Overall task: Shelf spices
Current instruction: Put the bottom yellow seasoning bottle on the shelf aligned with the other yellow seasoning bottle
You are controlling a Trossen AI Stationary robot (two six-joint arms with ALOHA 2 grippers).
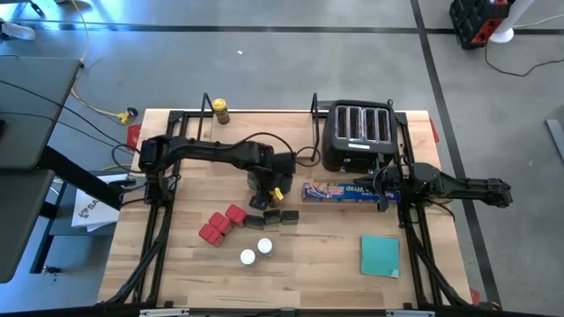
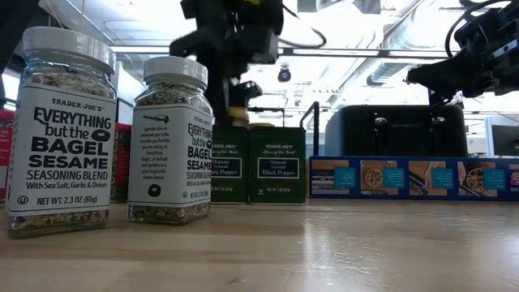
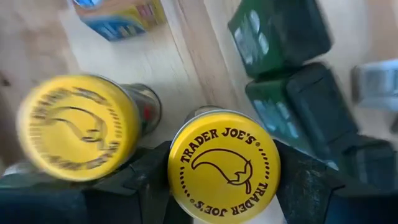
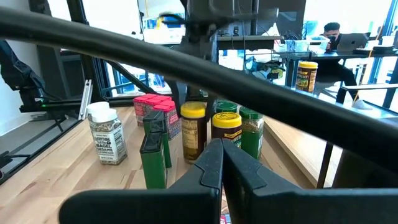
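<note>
My left gripper (image 1: 270, 185) reaches over the spice cluster mid-table and is shut on a yellow-lidded jar (image 3: 224, 165). A second yellow-lidded jar (image 3: 78, 127) stands right beside it. Green tins (image 3: 292, 74) stand close by, with red tins (image 1: 220, 224) and two white-capped jars (image 1: 256, 253) nearer the table's near edge. The shelf (image 1: 261, 112) sits at the far edge, and one yellow-lidded jar (image 1: 219, 110) stands on it. My right gripper (image 4: 222, 168) is shut and waits over the right end of the blue wrap box (image 1: 344, 191). My left gripper holds the jar by its yellow lid (image 3: 186, 180), pinched between the two fingers (image 3: 298, 186), one on each side. The fingers come from above, pointing down, and the jar is upright. Whether its base is on the table cannot be told.
A black four-slot toaster (image 1: 357, 136) stands at the far right, just behind the blue box. A flat teal square (image 1: 380, 255) lies near the right near corner. In the low view the two bagel-seasoning jars (image 2: 113, 134) stand close to the camera.
</note>
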